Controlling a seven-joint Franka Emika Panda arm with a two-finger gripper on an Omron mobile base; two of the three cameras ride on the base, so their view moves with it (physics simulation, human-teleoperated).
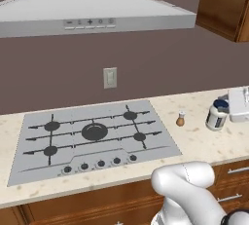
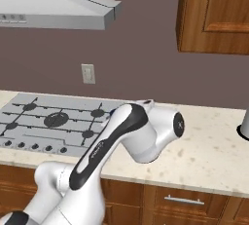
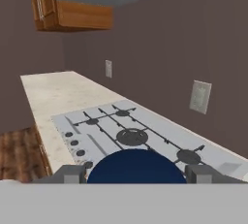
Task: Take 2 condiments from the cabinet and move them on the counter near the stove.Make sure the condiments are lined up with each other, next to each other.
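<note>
Right of the stove (image 1: 92,136), toward the back of the counter (image 1: 204,143), the gripper (image 3: 136,173) flanks the white jar's (image 1: 216,114) blue lid, its fingertips (image 3: 72,173) against or just off the sides; I cannot tell whether they pinch it. In the hand view the jar's body is cut off. The small shaker (image 1: 181,118) stands just beside the jar, nearer the stove's edge.

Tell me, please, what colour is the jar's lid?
Dark blue; the lid shows best in the hand view.

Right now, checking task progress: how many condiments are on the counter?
2. The tan shaker stands just right of the stove; the blue-lidded white jar stands farther right on the counter. Others may be hidden.
</note>
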